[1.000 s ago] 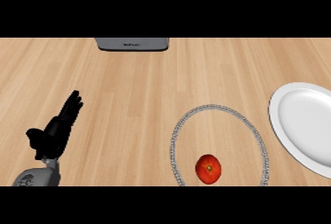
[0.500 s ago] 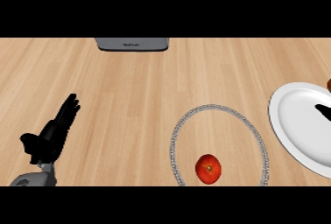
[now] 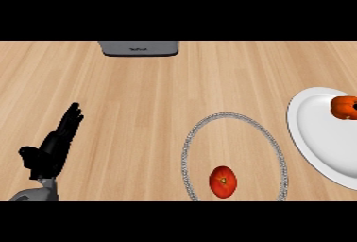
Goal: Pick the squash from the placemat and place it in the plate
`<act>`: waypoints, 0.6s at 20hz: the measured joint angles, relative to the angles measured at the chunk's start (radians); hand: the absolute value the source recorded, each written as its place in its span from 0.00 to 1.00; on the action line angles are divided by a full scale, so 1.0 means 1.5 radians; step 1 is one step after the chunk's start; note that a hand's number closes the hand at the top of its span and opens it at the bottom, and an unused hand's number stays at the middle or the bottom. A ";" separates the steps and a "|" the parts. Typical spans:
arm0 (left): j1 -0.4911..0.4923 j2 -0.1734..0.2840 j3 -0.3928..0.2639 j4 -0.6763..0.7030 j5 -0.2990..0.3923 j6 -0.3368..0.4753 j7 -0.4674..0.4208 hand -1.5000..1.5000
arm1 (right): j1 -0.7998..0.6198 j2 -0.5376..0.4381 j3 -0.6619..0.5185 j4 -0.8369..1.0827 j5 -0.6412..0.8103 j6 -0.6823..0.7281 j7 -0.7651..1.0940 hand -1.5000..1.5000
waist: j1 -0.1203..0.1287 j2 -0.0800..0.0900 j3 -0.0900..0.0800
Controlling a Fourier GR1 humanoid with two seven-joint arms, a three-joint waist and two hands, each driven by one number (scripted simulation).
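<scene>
An orange, lobed squash [image 3: 343, 107] shows over the right part of the white plate [image 3: 317, 137], close to the view's right edge. I cannot tell whether it rests on the plate or is held above it. A black sliver of my right hand [image 3: 354, 108] touches its right side; the remainder of that hand is out of view. The round placemat with a silvery beaded rim [image 3: 187, 151] lies left of the plate. A red, tomato-like fruit [image 3: 223, 181] sits on its near part. My left hand [image 3: 54, 146] rests open at the lower left, fingers pointing up and away.
A grey appliance [image 3: 138, 47] stands at the counter's far edge, left of centre. Bare wooden counter [image 3: 140, 104] lies between my left hand and the placemat.
The orange squash has come in from the right edge and now shows over the plate. Less of my right hand shows than half a second ago. My left hand has barely shifted.
</scene>
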 measured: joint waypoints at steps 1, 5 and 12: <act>0.001 -0.002 -0.002 -0.005 0.000 0.000 0.004 0.50 | 0.009 0.007 -0.016 -0.009 -0.024 -0.002 -0.011 0.00 | -0.001 0.000 0.000; 0.014 -0.004 -0.001 -0.009 -0.001 0.000 -0.003 0.50 | 0.051 0.002 -0.094 -0.031 -0.148 0.043 -0.063 0.00 | -0.006 -0.002 0.000; -0.011 -0.008 0.004 0.004 -0.005 0.007 0.007 0.50 | 0.182 -0.029 -0.221 -0.006 -0.314 0.182 -0.195 0.00 | -0.007 -0.001 0.000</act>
